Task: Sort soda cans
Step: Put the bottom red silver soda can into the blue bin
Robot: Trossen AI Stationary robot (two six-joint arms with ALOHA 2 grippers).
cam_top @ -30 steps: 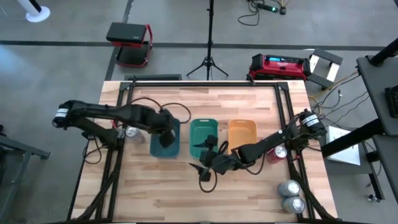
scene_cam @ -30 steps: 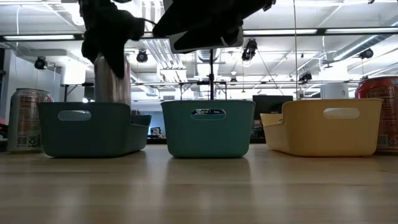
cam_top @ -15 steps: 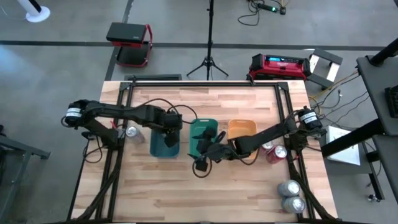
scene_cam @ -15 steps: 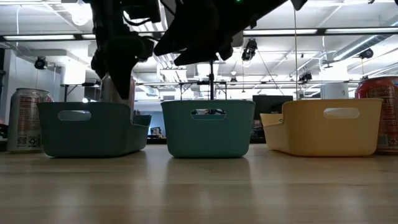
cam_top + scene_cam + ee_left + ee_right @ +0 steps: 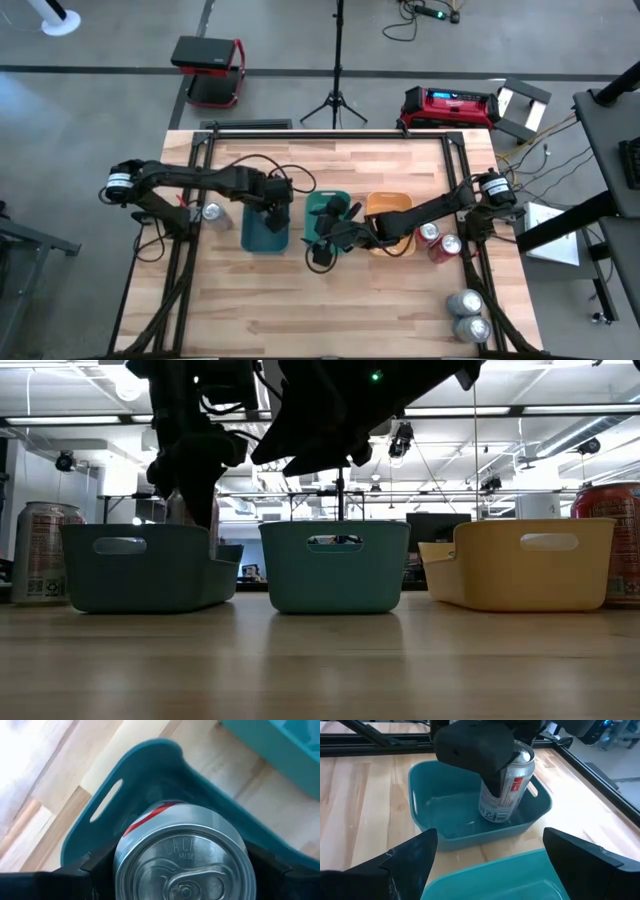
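Now lowering a soda can into the teal tray, left pincer clamped on it.

Nearest, two silver cans [image 5: 468,314] stand at the near right corner of the surface [image 5: 250,310]; the right pincer [image 5: 322,250] hovers with fingers spread at the near edge of the green tray [image 5: 327,205], waiting. Mid-row, the left pincer [image 5: 492,780] grips the silver can [image 5: 507,782] upright, its base low inside the teal tray [image 5: 420,790], seemingly just off the floor. Best to finish straight down, release only once the base sits flat, then lift clear vertically so the fingers don't tip it. Two red cans [image 5: 438,242] sit right of the orange tray [image 5: 385,203]; one can [image 5: 211,212] stands left of the teal tray.
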